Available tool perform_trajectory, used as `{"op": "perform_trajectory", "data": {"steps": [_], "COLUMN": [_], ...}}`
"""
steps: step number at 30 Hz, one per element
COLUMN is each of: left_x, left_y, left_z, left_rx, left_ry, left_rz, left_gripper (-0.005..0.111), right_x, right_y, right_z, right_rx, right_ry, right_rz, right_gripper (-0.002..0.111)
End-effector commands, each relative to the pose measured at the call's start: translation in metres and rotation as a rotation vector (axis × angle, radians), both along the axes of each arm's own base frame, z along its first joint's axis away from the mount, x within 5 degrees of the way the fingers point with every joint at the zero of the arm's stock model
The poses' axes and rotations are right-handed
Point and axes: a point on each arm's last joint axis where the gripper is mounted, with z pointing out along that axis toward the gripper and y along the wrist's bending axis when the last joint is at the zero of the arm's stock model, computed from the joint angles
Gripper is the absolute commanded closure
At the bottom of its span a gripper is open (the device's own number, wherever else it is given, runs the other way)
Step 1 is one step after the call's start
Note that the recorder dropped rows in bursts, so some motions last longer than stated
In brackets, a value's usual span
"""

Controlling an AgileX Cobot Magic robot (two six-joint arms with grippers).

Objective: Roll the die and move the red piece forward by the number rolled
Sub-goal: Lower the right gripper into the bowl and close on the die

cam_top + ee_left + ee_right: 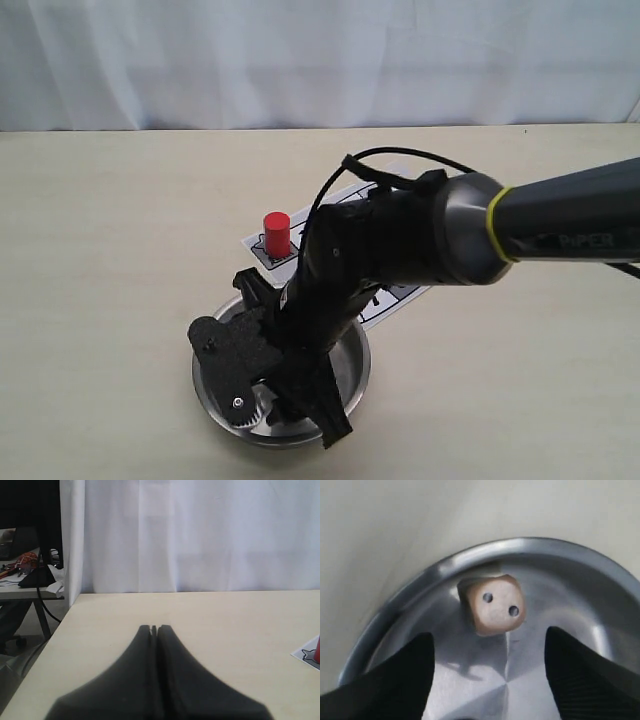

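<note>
The die (494, 605), a tan cube showing a face with two pips, lies inside the steel bowl (470, 555) close to its wall. My right gripper (489, 637) hangs open over the bowl, its black fingers (405, 670) on either side and short of the die, touching nothing. From the exterior view the right arm (400, 240) covers the bowl (360, 372) and hides the die. The red piece (276, 234) stands upright on the paper board (256, 246) just behind the bowl. My left gripper (154, 628) is shut and empty above bare tabletop.
The board strip (400, 295) runs back and to the right under the right arm. A corner of the board (305, 655) shows in the left wrist view. The table's left edge (60, 625) drops off beside a white curtain (200, 530).
</note>
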Motion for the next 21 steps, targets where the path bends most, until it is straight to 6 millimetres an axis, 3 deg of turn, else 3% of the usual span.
{"op": "perform_trajectory", "data": {"steps": [1, 21], "left_x": [-0.0002, -0.0002], "left_y": [-0.0001, -0.0001], "left_z": [0.0029, 0.0029], "left_rx": [-0.002, -0.003], "left_ry": [-0.018, -0.018], "left_rz": [-0.001, -0.001], "left_gripper": [0.107, 0.107], "right_x": [0.0058, -0.0002], "right_y": [0.0047, 0.0082], "right_z": [-0.0028, -0.0089], "right_rx": [0.035, 0.062], "right_ry": [-0.055, 0.038], "right_rz": [-0.006, -0.022], "right_gripper": [0.047, 0.047]}}
